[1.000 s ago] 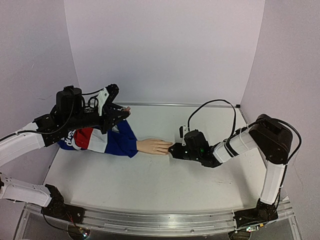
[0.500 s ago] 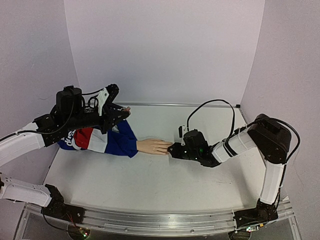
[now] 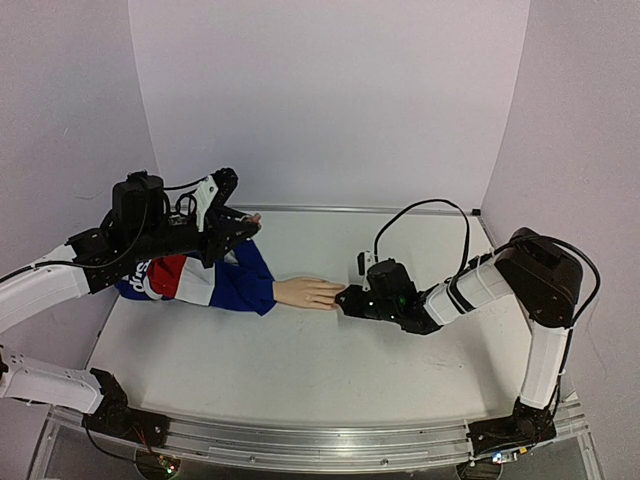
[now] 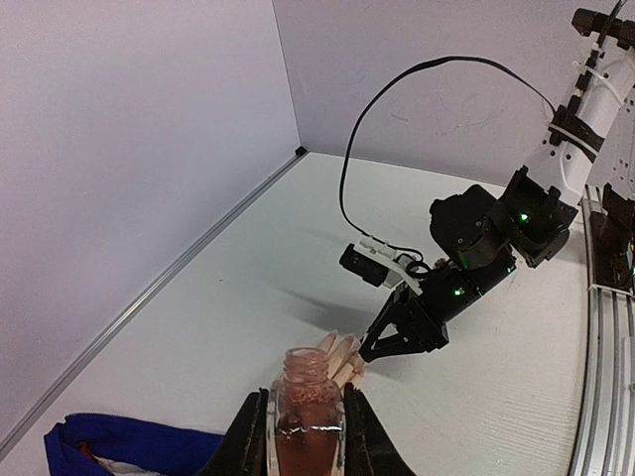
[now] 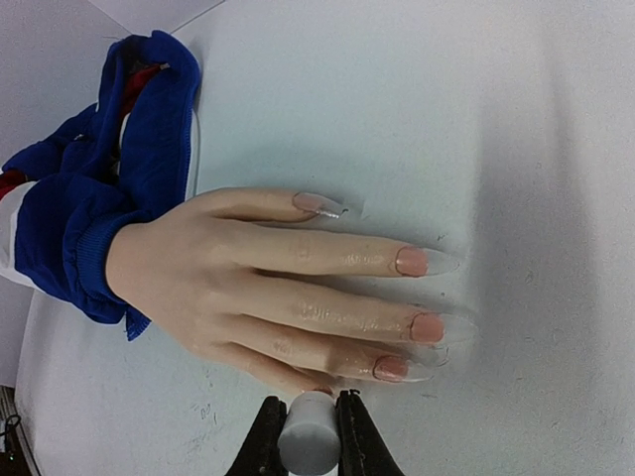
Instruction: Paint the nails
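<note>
**Top external view.** The pale peach mannequin hand [image 3: 305, 292] lies flat in the middle of the white counter [image 3: 300, 370], fingers pointing toward the right arm. Its blue, red and white fabric sleeve [image 3: 215, 280] is bunched to the left. The right tool [image 3: 347, 298] sits low at the fingertips; whether it touches them cannot be told from here. The left tool [image 3: 240, 225] hangs above the sleeve with something small and pinkish at its tip. The nails themselves are too small to make out.

**Left wrist view.** This view settles what that pinkish thing is. The left tool [image 4: 306, 431] is clamped shut on a small open glass bottle [image 4: 308, 402] of pinkish-brown polish, upright and uncapped. Past it are the mannequin fingertips and the right tool's black nose.

**Right wrist view.** Only here do the nails [image 5: 411, 261] show. They are long clear tips, three with peach-pink colour at the base, and the top one is paler with a silvery streak. The right tool [image 5: 304, 421] is pinched tight on a small white cylindrical cap [image 5: 306, 446], just beside the lowest finger. Any brush under the cap is hidden.

**Handling.** The nails look hard, glossy and slick, and any fresh polish on them would smear easily, so they call for light strokes rather than a grip. The hand is probably light and may slide on the counter. If it needs steadying, the sleeve or wrist is the place to hold it, well clear of the fingertips.
</note>
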Motion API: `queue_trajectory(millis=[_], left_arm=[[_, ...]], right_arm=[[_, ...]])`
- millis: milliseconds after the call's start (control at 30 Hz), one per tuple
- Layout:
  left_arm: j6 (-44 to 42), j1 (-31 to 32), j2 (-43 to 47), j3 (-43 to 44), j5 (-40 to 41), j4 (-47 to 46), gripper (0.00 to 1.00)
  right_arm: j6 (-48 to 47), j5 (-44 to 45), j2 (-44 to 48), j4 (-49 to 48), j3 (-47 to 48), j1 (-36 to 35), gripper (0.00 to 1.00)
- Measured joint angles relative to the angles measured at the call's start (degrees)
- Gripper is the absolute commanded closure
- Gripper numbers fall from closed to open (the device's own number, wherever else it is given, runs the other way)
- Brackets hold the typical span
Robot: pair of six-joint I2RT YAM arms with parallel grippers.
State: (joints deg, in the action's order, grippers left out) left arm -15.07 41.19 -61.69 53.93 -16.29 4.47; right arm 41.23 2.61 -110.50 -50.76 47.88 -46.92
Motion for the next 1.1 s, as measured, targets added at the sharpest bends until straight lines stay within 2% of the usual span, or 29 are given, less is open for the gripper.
queue_trajectory(millis=[1100], left_arm=[[0.00, 0.00, 0.00, 0.00, -0.02, 0.00, 1.00]], right_arm=[[0.37, 1.33, -0.09, 2.80, 0.17, 0.00, 1.00]])
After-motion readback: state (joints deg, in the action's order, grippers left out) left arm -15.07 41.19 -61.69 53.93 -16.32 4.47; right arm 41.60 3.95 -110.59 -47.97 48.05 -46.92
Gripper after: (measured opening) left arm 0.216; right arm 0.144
